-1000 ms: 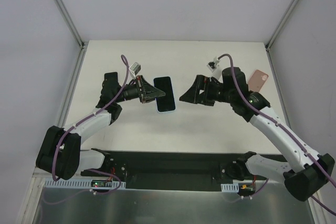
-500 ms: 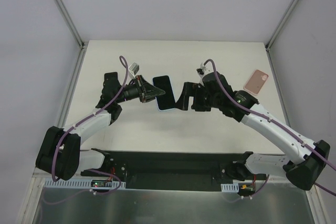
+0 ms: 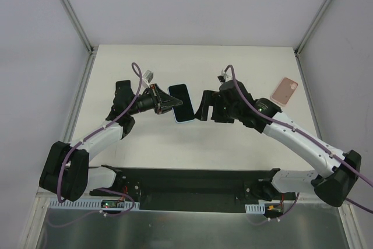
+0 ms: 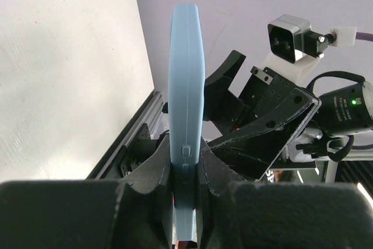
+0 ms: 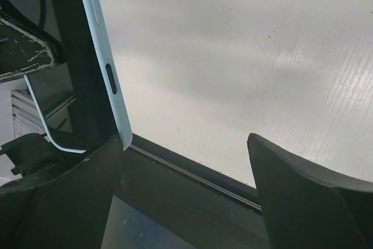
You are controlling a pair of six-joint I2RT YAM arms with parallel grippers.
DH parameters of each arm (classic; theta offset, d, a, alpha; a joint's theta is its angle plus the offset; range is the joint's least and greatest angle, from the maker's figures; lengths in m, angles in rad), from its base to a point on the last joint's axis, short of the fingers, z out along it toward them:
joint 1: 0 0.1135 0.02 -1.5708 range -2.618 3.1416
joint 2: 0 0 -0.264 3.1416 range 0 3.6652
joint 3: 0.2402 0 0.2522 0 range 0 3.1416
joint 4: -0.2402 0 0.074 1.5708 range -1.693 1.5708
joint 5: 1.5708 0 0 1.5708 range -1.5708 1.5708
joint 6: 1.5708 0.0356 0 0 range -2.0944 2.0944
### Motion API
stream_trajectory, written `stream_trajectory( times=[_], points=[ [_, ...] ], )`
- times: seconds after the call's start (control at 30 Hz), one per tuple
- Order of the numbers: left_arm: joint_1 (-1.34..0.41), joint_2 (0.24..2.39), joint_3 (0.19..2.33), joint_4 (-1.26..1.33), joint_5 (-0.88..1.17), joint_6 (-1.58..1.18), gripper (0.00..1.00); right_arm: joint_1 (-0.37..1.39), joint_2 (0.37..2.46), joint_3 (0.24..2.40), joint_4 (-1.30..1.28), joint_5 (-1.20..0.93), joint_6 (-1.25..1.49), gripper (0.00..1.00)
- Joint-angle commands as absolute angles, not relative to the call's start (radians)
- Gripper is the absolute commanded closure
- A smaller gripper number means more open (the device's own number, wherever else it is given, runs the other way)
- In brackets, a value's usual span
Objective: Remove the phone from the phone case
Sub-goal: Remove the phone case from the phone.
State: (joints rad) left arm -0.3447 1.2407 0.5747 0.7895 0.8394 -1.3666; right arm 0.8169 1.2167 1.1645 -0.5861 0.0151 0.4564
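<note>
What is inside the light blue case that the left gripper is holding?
A phone: from above, its black screen shows through the open front of the case. The case covers its back and sides, so those are hidden.

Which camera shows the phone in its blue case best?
The top external view: the phone shows its dark screen, clamped by the left hand. The left wrist view shows only its blue side edge with buttons.

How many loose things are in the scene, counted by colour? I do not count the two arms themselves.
Light blue: 1, the phone, held on edge in the left pincer
Pink: 1, the case, lying flat far to the right
Total: 2
</note>
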Motion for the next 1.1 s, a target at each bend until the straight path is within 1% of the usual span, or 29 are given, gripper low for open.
stream_trajectory(
  times=[0.0,0.17,0.43,0.6,0.8,1.07],
  points=[
    [-0.336,1.178,0.609,0.894,0.845,-1.391,1.0,0.839,1.267,1.213,-0.692,0.133,0.456,0.11],
    [-0.336,1.163,0.612,0.894,0.842,-1.402,1.0,0.854,1.301,1.216,-0.698,0.143,0.463,0.11],
    [-0.333,1.121,0.604,0.907,0.83,-1.42,1.0,0.88,1.373,1.21,-0.764,0.238,0.48,0.13],
    [-0.327,1.106,0.624,0.867,0.831,-1.398,1.0,0.9,1.408,1.23,-0.842,0.33,0.488,0.14],
    [-0.324,1.097,0.63,0.854,0.833,-1.388,1.0,0.907,1.397,1.226,-0.828,0.327,0.476,0.14],
    [-0.322,1.075,0.635,0.882,0.83,-1.428,1.0,0.928,1.451,1.227,-0.822,0.333,0.472,0.15]
  ],
)
